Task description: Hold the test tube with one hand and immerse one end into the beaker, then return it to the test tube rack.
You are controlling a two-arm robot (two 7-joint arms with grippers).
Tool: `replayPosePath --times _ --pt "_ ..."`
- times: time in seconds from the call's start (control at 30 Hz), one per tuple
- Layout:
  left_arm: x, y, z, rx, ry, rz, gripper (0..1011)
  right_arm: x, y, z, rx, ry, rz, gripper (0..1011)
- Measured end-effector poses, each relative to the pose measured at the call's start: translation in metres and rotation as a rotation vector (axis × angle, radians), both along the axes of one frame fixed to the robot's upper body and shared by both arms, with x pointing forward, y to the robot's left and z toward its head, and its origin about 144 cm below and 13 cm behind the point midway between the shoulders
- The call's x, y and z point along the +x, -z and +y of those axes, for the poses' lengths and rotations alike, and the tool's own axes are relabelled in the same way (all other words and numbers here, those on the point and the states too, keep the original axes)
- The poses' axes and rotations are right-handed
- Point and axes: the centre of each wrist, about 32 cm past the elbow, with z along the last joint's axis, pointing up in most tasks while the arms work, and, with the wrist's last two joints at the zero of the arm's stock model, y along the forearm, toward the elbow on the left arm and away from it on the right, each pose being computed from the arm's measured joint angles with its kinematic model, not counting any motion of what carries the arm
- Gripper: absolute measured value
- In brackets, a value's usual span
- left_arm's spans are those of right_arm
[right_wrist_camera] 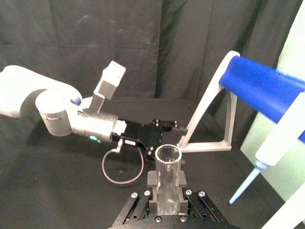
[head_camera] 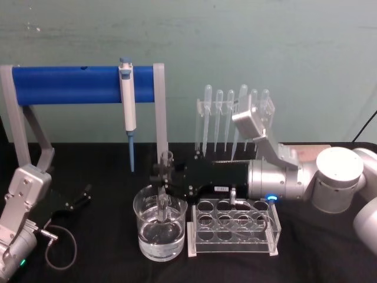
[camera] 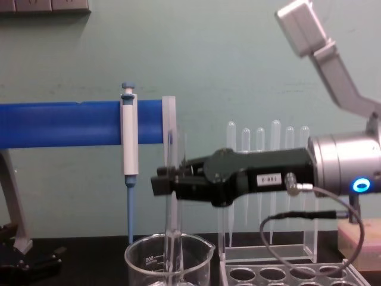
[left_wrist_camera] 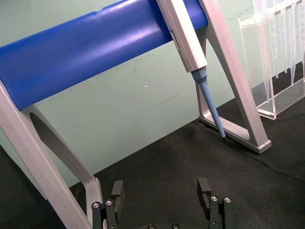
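Note:
My right gripper (head_camera: 164, 180) reaches in from the right and is shut on the test tube (head_camera: 165, 162), holding it upright by its middle. The tube's lower end (camera: 172, 250) is down inside the beaker (head_camera: 147, 233), which holds clear water in its lower part and stands at the table's front centre. From the side, the gripper (camera: 162, 182) is level above the beaker (camera: 140, 262). In the right wrist view the tube's open rim (right_wrist_camera: 167, 155) sticks up between the fingers. My left gripper (head_camera: 79, 200) rests open at the far left, its fingers (left_wrist_camera: 117, 191) wide apart.
A clear rack with round holes (head_camera: 235, 227) stands just right of the beaker. Behind it is a holder of plastic pipettes (head_camera: 232, 118). A blue-barred stand (head_camera: 65, 85) carries a hanging micropipette (head_camera: 127, 94) close behind the beaker.

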Motion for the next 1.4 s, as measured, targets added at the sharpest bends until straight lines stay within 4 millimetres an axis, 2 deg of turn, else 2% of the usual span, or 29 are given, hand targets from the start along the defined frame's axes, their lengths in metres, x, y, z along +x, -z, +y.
replayPosePath --times 0.43,0.6,0.77,0.9,1.1,1.4 --pt "0.000 0.000 0.000 0.000 0.000 0.000 1000 -0.014 -0.050 -0.009 -0.001 0.003 -0.053 225" --pt "0.000 0.000 0.000 0.000 0.000 0.000 1000 -0.025 -0.063 -0.022 0.007 0.032 -0.071 225" --pt "0.000 0.000 0.000 0.000 0.000 0.000 1000 -0.045 -0.075 -0.042 0.014 0.076 -0.081 225" --pt "0.000 0.000 0.000 0.000 0.000 0.000 1000 -0.060 -0.076 -0.054 0.011 0.105 -0.079 225" --pt "0.000 0.000 0.000 0.000 0.000 0.000 1000 -0.083 -0.059 -0.075 0.002 0.161 -0.050 225" --pt "0.000 0.000 0.000 0.000 0.000 0.000 1000 -0.098 -0.041 -0.091 -0.014 0.211 -0.037 225"
